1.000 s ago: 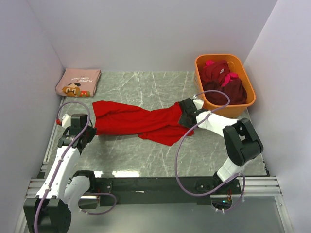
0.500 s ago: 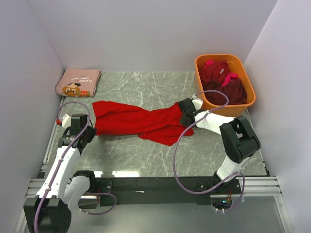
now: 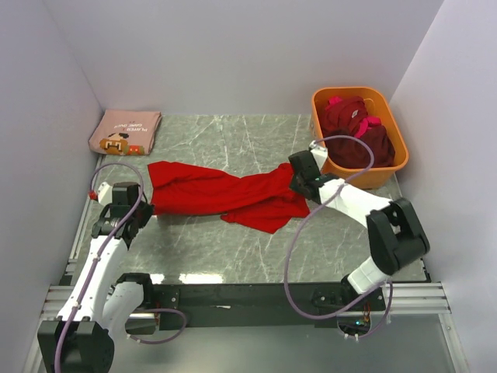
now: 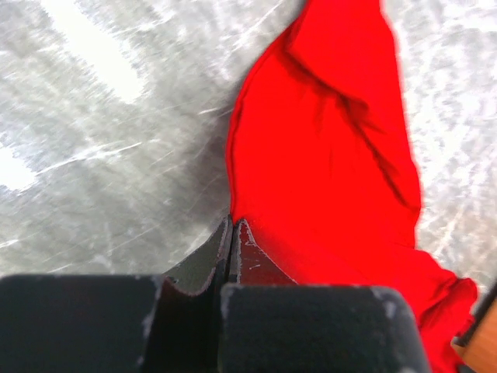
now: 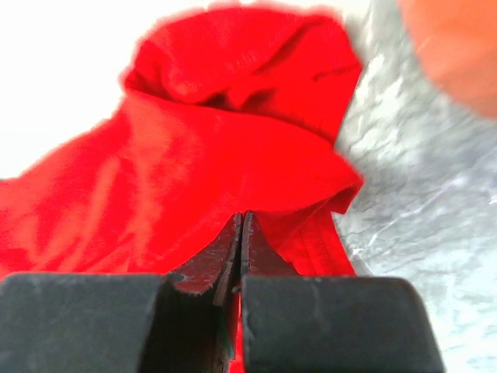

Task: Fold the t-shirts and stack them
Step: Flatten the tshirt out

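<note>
Though near tub [image 3: 353, 90], red t-shirt [image 3: 221, 194] apart.

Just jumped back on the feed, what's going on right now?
Both arms have the red t-shirt, which lies stretched lengthwise and rumpled across the table. The left pincer is shut on its left end, the right pincer on its right end beside the orange tub. The maroon tees sit in the tub; a folded pink tee lies in the far left corner.

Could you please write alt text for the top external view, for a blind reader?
A bright red t-shirt lies stretched across the marble table, its ends pinched by the left claw and right claw. A folded pink t-shirt sits far left; an orange tub of maroon t-shirts, far right.
</note>
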Robot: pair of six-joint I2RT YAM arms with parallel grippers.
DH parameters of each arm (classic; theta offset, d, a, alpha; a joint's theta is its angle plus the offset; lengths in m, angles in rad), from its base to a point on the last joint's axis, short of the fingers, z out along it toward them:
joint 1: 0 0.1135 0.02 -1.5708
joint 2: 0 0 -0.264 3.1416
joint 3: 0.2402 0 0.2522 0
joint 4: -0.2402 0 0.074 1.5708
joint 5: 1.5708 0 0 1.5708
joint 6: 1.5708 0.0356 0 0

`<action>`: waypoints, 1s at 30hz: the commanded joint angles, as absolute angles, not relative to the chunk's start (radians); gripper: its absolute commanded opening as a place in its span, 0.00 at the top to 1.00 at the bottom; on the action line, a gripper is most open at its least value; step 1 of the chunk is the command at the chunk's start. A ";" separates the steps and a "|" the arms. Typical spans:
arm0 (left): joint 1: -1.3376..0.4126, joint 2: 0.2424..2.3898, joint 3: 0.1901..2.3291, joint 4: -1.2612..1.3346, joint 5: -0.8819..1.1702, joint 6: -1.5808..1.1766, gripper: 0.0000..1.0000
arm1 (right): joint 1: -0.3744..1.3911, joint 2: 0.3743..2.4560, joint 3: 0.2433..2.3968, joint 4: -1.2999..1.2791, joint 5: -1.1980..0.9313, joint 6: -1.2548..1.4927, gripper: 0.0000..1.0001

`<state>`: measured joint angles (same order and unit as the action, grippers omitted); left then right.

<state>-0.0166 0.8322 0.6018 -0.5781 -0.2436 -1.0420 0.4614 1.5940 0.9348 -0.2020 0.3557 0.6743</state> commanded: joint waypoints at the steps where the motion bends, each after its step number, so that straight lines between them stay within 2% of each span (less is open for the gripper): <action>1: -0.014 0.798 0.660 -0.508 -0.244 -1.051 0.99 | 0.459 1.462 0.972 -0.193 0.431 0.617 1.00; 11: -0.014 0.671 0.941 -0.480 -0.316 -1.049 0.99 | 0.469 1.158 1.124 -0.235 0.497 0.476 1.00; 15: -0.014 0.606 1.067 -0.450 -0.328 -1.032 0.99 | 0.489 1.036 1.262 -0.271 0.468 0.399 1.00; 23: -0.015 0.614 1.397 -0.442 -0.288 -0.934 0.99 | 0.575 0.950 1.580 -0.399 0.393 0.253 1.00; 30: -0.014 0.696 1.515 -0.416 -0.253 -0.882 0.99 | 0.574 0.962 1.765 -0.448 0.341 0.169 1.00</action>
